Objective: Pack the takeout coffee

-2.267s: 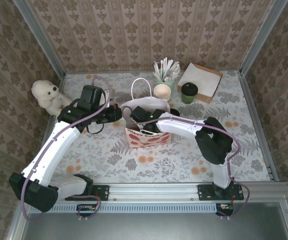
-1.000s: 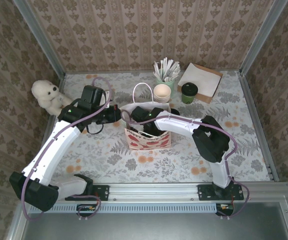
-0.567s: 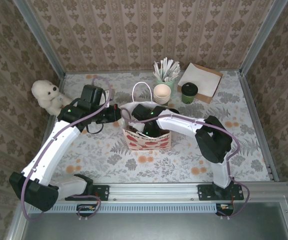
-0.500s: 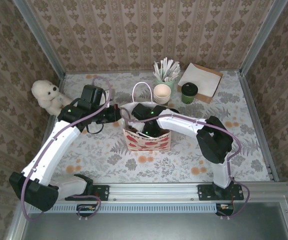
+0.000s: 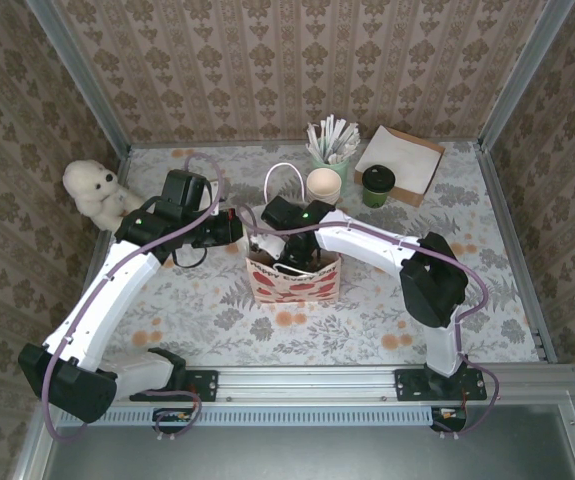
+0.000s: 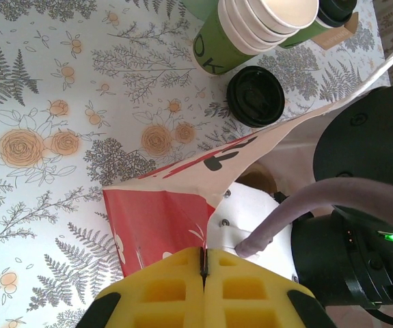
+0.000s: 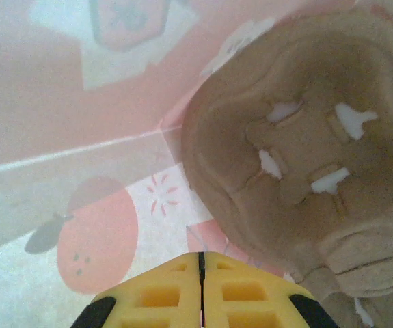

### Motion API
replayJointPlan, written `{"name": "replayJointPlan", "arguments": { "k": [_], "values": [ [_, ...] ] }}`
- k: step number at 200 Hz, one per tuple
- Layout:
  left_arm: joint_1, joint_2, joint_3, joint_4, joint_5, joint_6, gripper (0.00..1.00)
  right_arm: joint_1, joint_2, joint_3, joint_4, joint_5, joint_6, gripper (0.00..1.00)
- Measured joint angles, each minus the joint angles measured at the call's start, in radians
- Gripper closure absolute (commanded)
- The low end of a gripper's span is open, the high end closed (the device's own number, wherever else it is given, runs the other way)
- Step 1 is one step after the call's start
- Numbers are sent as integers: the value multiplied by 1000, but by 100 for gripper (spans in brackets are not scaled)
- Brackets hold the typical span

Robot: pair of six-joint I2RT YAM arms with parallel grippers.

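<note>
Top view: the coffee cup (image 5: 377,185) stands near the table's far edge, just beside the cardboard box (image 5: 399,160) and well apart from the paper bag (image 5: 297,283) at mid-table, so it is not yet packed. The left gripper (image 5: 235,226) sits at the bag's left rim. The right gripper (image 5: 289,258) reaches down into the bag's mouth. Left wrist view: the yellow fingers (image 6: 169,283) are pressed together on the bag's red edge, pinching it; I judge this holds the mouth open. Right wrist view: the fingers are pressed together on nothing, above a brown pulp cup tray (image 7: 299,157) inside the bag. My read: bag preparation. Next I must lift the right arm clear, spread its jaws, take the cup below its lid, and lower it upright into the tray.
</note>
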Motion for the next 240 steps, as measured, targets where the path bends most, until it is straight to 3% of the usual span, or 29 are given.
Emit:
{"name": "replayJointPlan", "arguments": {
  "k": [67,145,197,240],
  "values": [
    [0,0,9,-15,-8,12,100,0,62,0,-88,51,-41,91],
    [0,5,14,-27,-15,14,100,-2,81,-16,-14,243,-56,91],
    [0,5,15,-26,-14,14,100,-1,81,-19,15,292,-57,90],
    [0,5,15,-26,-15,15,100,1,76,-20,27,303,-57,79]
  ]
}}
